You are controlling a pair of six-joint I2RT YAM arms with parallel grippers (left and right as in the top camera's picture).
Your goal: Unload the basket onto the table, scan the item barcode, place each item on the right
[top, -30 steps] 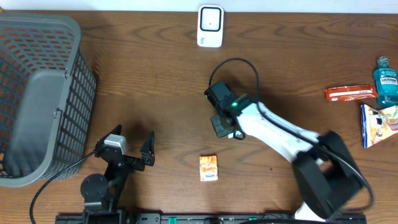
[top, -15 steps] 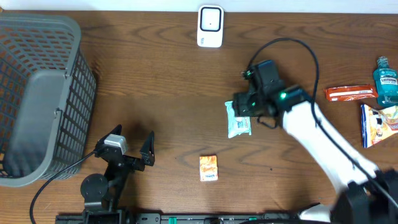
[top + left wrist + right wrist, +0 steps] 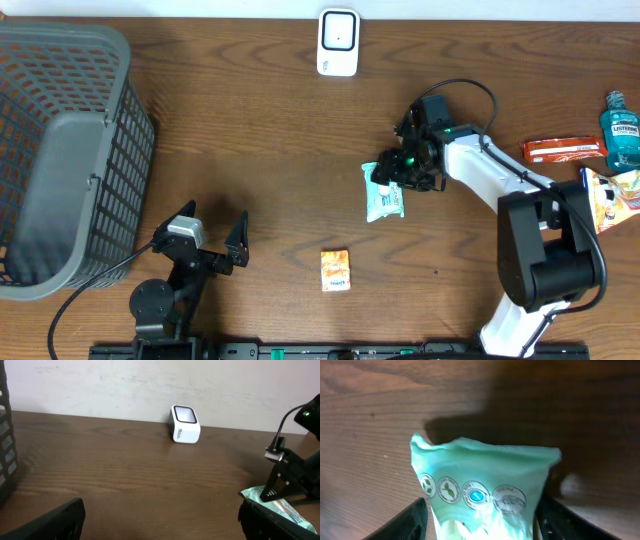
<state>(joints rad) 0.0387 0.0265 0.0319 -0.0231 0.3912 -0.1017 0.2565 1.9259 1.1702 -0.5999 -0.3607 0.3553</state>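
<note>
Our left gripper (image 3: 215, 218) sits wide open, empty. Right of the scanner (image 3: 338, 42), the green packet (image 3: 385, 200) lies on the table (image 3: 250, 120), its end between the jaws of our right gripper (image 3: 482, 517); whether they clamp it we cannot tell. We should pinch squarely, barcode kept uncovered.

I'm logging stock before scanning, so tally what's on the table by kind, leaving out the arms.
Grey plastic mesh basket: 1
White box-shaped scanner: 1
Blue-green plastic mouthwash bottle: 1
Small orange cardboard box: 1
Soft packets: 3 (pale green packet, red-orange packet, blue-and-white packet)
Total: 7
</note>
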